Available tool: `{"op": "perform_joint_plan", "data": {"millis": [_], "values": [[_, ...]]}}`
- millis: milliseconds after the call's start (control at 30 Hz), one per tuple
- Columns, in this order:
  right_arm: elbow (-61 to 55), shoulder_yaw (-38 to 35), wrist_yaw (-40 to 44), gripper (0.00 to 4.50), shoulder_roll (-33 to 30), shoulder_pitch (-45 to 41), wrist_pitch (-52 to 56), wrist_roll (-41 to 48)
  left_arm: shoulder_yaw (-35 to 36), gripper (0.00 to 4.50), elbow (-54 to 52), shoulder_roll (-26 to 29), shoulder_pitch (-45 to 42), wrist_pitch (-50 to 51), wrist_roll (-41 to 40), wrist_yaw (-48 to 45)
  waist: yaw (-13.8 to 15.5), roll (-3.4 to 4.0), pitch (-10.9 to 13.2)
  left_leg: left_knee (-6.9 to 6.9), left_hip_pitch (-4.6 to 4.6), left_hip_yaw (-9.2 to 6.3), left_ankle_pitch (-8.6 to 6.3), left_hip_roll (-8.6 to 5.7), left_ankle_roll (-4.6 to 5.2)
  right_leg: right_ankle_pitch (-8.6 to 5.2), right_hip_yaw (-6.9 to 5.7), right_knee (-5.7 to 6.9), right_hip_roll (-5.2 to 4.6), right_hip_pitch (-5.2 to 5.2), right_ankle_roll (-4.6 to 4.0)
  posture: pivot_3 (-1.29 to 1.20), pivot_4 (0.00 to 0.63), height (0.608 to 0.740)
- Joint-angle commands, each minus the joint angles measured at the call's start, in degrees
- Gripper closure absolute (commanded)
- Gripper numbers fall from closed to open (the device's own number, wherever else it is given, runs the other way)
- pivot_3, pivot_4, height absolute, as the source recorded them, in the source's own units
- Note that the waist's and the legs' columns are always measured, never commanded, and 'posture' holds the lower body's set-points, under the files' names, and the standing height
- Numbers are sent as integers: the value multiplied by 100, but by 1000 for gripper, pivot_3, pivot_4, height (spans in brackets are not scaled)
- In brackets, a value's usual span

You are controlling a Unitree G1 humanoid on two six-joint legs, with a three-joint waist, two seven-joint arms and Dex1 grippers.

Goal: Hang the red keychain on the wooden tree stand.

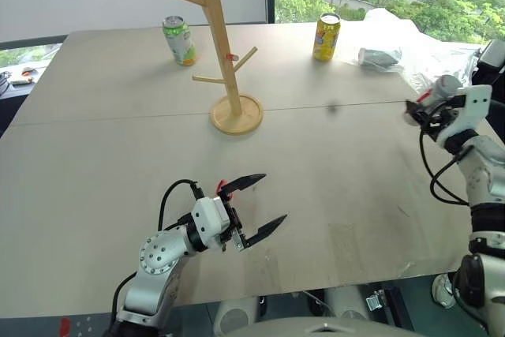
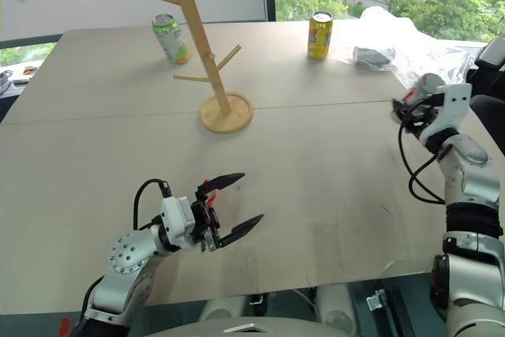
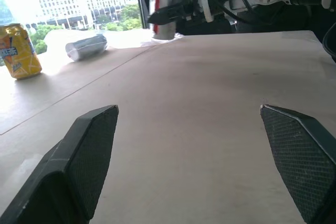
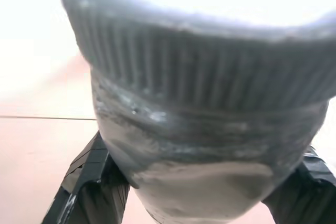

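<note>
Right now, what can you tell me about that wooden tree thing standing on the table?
The wooden tree stand is pale wood: a tall post leaning slightly on a round disc base, with thin pegs angling upward on both sides. It stands on the table, between the green can and the yellow can, touching neither. A small red mark shows beside one peg; I cannot tell what it is.

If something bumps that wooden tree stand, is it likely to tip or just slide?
Probably tips sooner than slides: the wooden tree stand is a tall post on a small round base. Its bare pegs suggest it is light. The smooth table may let it skid under a low push.

green can (image 1: 180,39), yellow can (image 1: 326,37), table (image 1: 316,163)
</note>
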Motion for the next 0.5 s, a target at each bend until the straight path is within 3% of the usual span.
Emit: {"op": "perform_joint_plan", "data": {"millis": [33, 433, 467, 500], "values": [[661, -324, -513, 1634, -273, -347, 61, -90, -33, 0, -68, -36, -66, 93, -92, 38, -8, 3, -1, 0, 0, 0, 0, 1, 0, 0, 1, 0, 0, 0, 0, 0, 150, 740], [1128, -449, -569, 1634, -264, -475, 219, -51, 29, 0, -59, -39, -106, 189, -139, 9, -95, 8, -4, 0, 2, -3, 0, 9, 1, 1, 12, 1, 2, 0, 2, 0, 150, 740], [1119, -448, -561, 880, -261, -472, 217, -52, 45, 0, -52, -31, -102, 188, -149, 1, -96, 8, -4, 0, 2, -4, 0, 9, 1, 1, 12, 1, 2, 0, 2, 0, 150, 740], [1119, -456, -557, 583, -258, -477, 212, -50, 54, 0, -46, -26, -99, 184, -154, -5, -99, 8, -4, 0, 2, -4, 0, 10, 1, 1, 12, 1, 2, 0, 2, 0, 150, 740]]}}
